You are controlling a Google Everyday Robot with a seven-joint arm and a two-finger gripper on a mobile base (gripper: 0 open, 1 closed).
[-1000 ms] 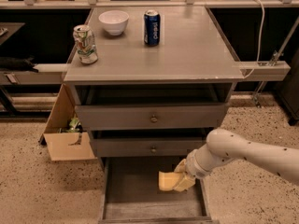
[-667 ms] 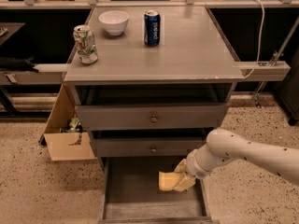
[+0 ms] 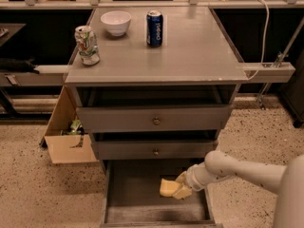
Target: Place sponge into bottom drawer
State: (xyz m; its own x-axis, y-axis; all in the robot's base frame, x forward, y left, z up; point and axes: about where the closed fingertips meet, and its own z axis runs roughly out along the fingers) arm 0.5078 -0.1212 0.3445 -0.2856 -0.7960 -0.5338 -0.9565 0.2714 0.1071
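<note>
The bottom drawer (image 3: 118,208) of the grey cabinet is pulled open, a deep tray with a worn dark floor. The pale-yellow sponge (image 3: 167,187) is inside it, low over the floor at the middle right. My gripper (image 3: 182,186) reaches in from the right on a white arm and is shut on the sponge's right end. I cannot tell whether the sponge touches the floor.
The two upper drawers (image 3: 156,121) with round knobs are shut. On the cabinet top stand a white bowl (image 3: 116,22), a blue can (image 3: 154,28) and a crushed green can (image 3: 87,44). An open cardboard box (image 3: 66,141) sits on the floor at the left.
The gripper and the sponge have sunk slightly lower and to the left inside the drawer. Nothing else has moved.
</note>
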